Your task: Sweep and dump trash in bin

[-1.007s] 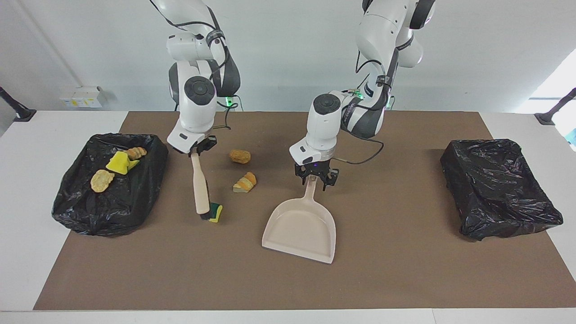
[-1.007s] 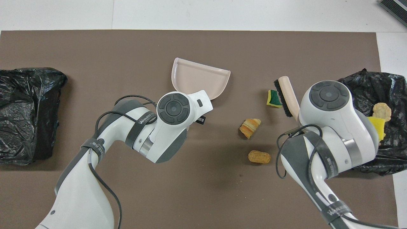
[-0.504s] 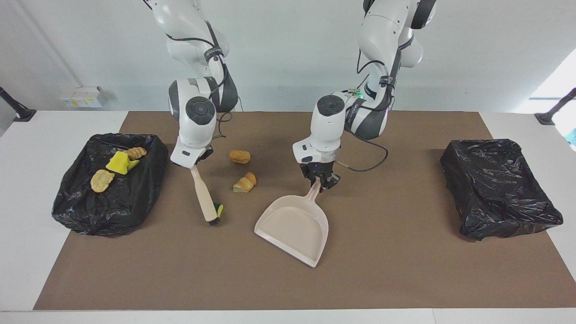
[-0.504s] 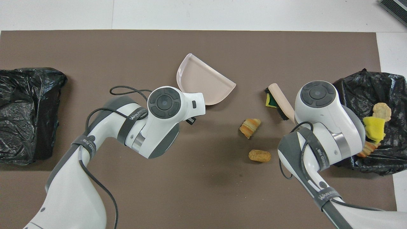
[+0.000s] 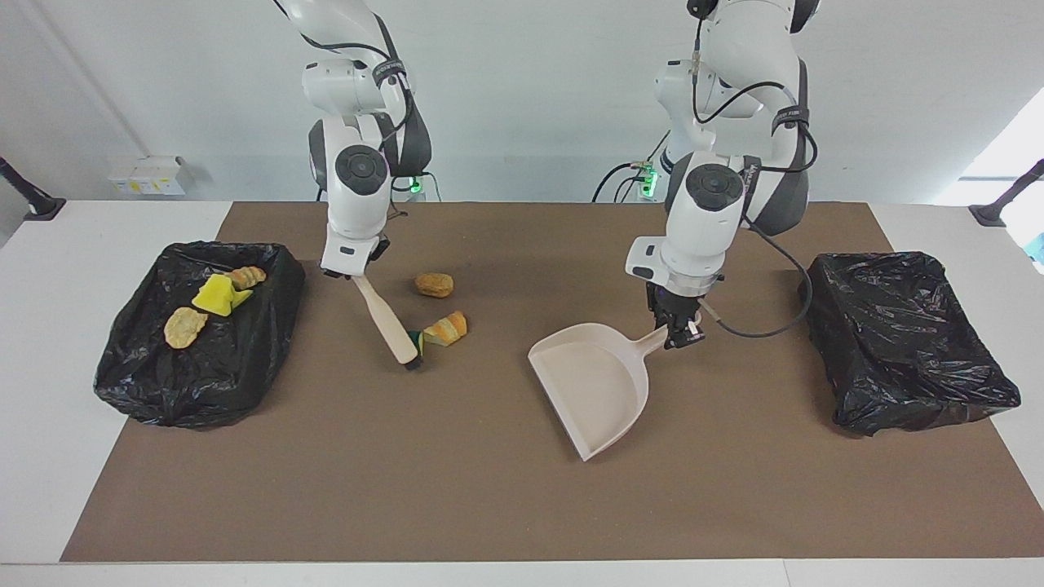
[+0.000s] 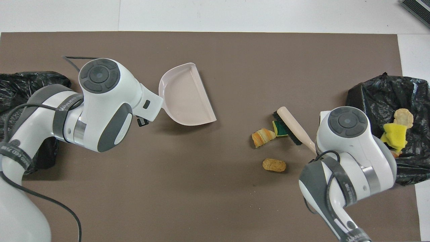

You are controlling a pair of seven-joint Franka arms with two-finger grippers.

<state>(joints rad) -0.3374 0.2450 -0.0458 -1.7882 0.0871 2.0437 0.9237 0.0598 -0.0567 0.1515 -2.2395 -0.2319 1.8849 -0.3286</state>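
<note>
Three scraps of trash still lie on the mat while the dustpan is moved away from the brush.

Right gripper (image 5: 352, 275), jaws pinching the brush (image 5: 390, 324) handle, has the bristles against the yellow-and-green sponge (image 6: 278, 127), which now touches the striped orange chunk (image 5: 447, 328); the brown chunk (image 5: 434, 284) sits apart, nearer the robots. Three more pieces rest in the bin (image 5: 130, 359) at the right arm's end of the table. Left gripper (image 5: 675, 330), jaws clamped on the dustpan (image 5: 594, 383) handle, has carried the pan toward the left arm's end and turned its mouth to face the scraps. A second ago the pan sat mid-table and the sponge already lay against the bristles, nearer the table's front edge. Next, I judge, the pan's lip must go down flat just beside the pile, then the brush pushes the scraps in.
</note>
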